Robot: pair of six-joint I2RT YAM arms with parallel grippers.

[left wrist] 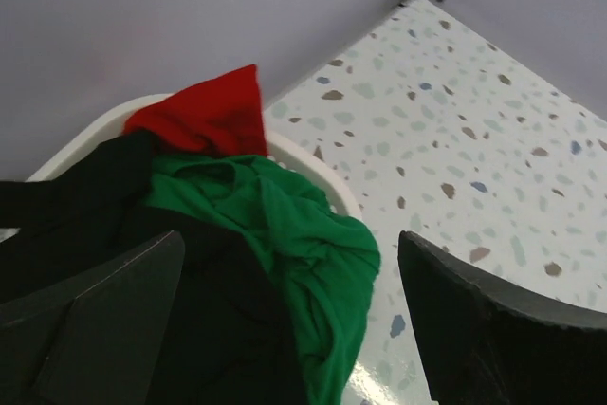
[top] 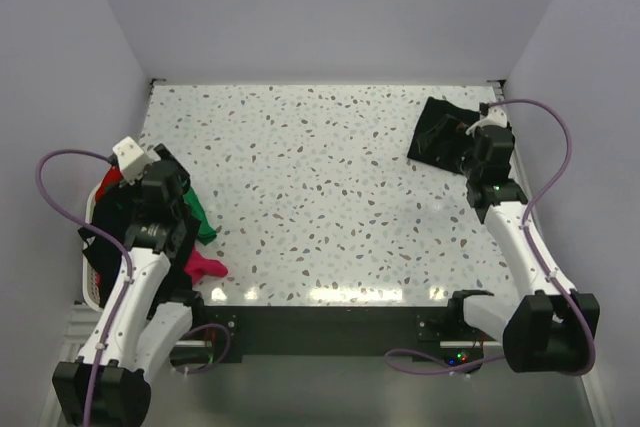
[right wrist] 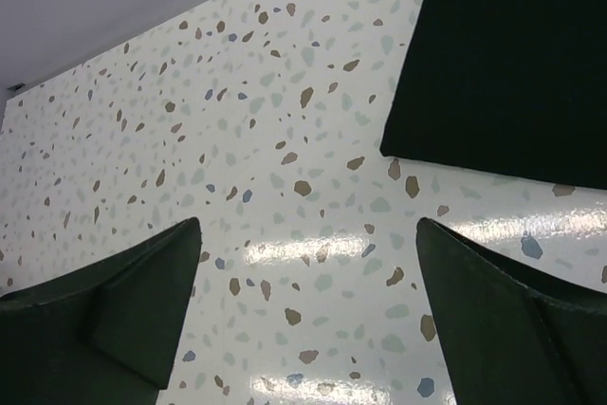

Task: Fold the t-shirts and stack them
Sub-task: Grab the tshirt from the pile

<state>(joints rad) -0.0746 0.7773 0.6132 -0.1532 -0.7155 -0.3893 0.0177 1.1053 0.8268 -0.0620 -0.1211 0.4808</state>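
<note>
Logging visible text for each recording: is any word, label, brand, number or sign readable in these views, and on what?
No text can be read.
The folded black t-shirt, the green t-shirt, the red t-shirt and the white basket are all plain; the speckled table bears no markings.
The right arm shows only small lit dots, no characters.

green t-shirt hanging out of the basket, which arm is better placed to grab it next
Left. The left gripper, open, hangs over the green t-shirt at the basket; the right gripper sits across the table by the folded black t-shirt.
</note>
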